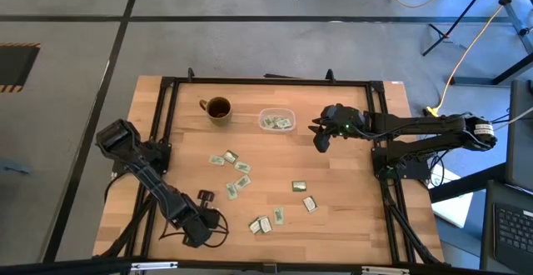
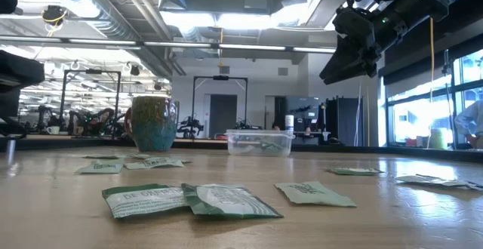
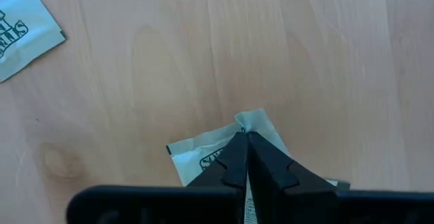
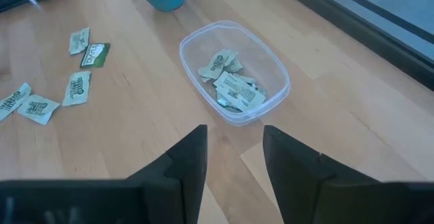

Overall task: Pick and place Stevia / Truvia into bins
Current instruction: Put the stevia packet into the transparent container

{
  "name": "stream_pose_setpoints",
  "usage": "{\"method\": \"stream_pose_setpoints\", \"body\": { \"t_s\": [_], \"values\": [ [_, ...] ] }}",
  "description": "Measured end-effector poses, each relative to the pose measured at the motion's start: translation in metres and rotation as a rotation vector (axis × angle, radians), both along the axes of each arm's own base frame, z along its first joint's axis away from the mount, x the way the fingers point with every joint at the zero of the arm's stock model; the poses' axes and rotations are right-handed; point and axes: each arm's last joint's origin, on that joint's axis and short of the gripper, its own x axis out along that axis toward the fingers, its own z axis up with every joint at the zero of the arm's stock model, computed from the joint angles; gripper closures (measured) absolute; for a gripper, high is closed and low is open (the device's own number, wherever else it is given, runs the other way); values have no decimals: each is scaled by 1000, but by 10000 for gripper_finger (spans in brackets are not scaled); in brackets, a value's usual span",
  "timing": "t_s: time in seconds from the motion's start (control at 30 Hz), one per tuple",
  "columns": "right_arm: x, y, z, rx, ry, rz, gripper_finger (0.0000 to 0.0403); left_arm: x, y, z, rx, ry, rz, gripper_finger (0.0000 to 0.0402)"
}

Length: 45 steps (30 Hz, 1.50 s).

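Observation:
Pale green and white Stevia sachets lie flat on the wooden table, in a cluster [image 1: 236,173], a pair [image 1: 304,195] and a group by the near edge [image 1: 265,222]. Several more lie inside the clear bin [image 1: 276,120] [image 4: 234,71]. My left gripper [image 1: 206,197] [image 3: 245,137] is low over the near-left part of the table, shut on one sachet [image 3: 203,153]. My right gripper [image 1: 321,137] [image 4: 234,149] is open and empty. It hangs high above the table [image 2: 355,53], just right of the bin. My left gripper pinches one sachet between its two shut fingertips at a corner [image 3: 254,121], which crumples upward there. The fingers come from above, pointing down. The rest of the sachet spreads out under the fingers; whether it is lifted off the wood cannot be told.
A round mug [image 1: 218,108] [image 2: 153,122] stands left of the bin near the far edge. A black frame rail [image 1: 266,82] runs around the table. Bare wood lies between the bin and the sachet clusters. Another sachet [image 3: 20,34] lies close to my left gripper.

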Motion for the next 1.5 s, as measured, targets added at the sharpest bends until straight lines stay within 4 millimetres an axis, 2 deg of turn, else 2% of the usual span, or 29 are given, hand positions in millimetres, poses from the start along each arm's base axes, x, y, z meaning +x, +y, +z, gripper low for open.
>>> {"method": "stream_pose_setpoints", "body": {
  "t_s": [0.13,0.2,0.4,0.47,0.63,0.77,0.9,1.0,1.13,1.3,1.5],
  "values": [
    [0,0,0,-1,1,1,256,6,1,10,26,9,-36,398],
    [0,0,0,-1,1,1,256,16,4,23,17,-31,-14,400],
    [0,0,0,-1,1,2,256,42,40,53,74,-163,89,399],
    [0,0,0,-1,1,1,256,54,61,64,110,-229,130,400],
    [0,0,0,-24,12,19,256,87,126,79,163,-334,265,399],
    [0,0,0,-50,25,40,256,113,180,84,220,-441,306,399],
    [0,0,0,-62,31,50,256,131,226,88,234,-562,320,399],
    [0,0,0,-65,33,52,256,138,252,84,248,-597,303,399],
    [0,0,0,-65,36,52,256,148,275,69,273,-613,294,399],
    [0,0,-1,-60,36,49,256,159,295,45,302,-618,317,398],
    [-1,0,-1,-57,43,48,256,164,309,21,323,-577,370,399]
  ]
}}
